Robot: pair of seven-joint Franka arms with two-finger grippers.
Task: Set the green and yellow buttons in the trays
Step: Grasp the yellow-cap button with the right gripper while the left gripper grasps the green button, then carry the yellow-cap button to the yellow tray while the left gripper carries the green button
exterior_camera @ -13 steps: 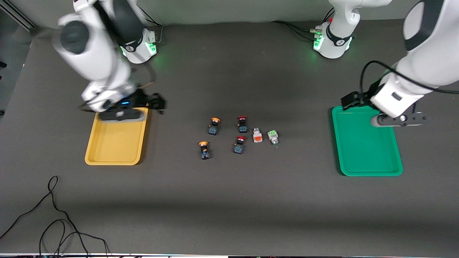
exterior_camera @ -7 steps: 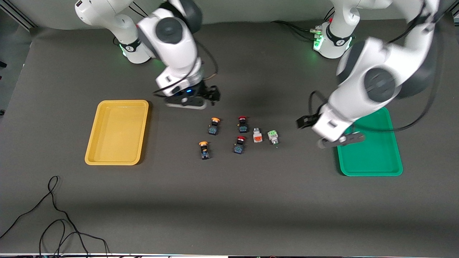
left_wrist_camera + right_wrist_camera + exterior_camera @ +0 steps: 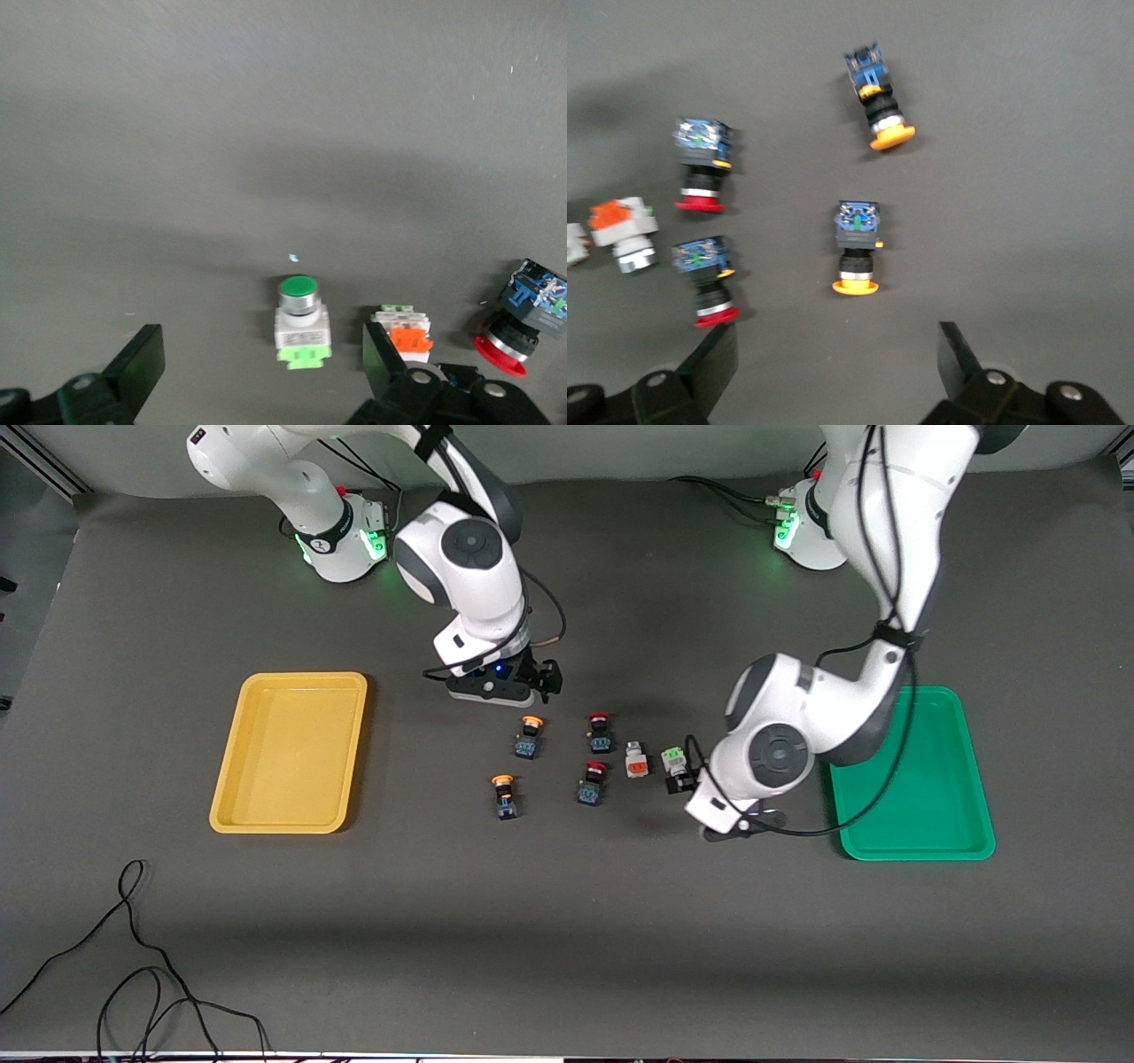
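Observation:
Two yellow-capped buttons [image 3: 529,737] [image 3: 504,795] lie mid-table, also in the right wrist view [image 3: 858,247] [image 3: 876,97]. The white block button with the green face [image 3: 674,760] lies toward the left arm's end of the cluster, and shows in the left wrist view [image 3: 300,320]. My right gripper [image 3: 498,689] hovers open and empty over the table beside the farther yellow button; its fingers [image 3: 713,359] frame bare table. My left gripper [image 3: 718,815] is low beside the green button, open and empty, with the button just ahead of its fingers [image 3: 142,363]. The yellow tray [image 3: 232,753] and the green tray [image 3: 921,806] hold nothing.
Two red-capped switches [image 3: 600,732] [image 3: 592,781] and a white block with an orange face [image 3: 635,760] lie between the yellow and green buttons. A black cable [image 3: 133,957] loops on the table nearest the front camera, at the right arm's end.
Both arms have swung from their trays in to the button cluster. The right gripper now hangs by the farther yellow button, the left gripper has come down beside the green button. The buttons have not moved.

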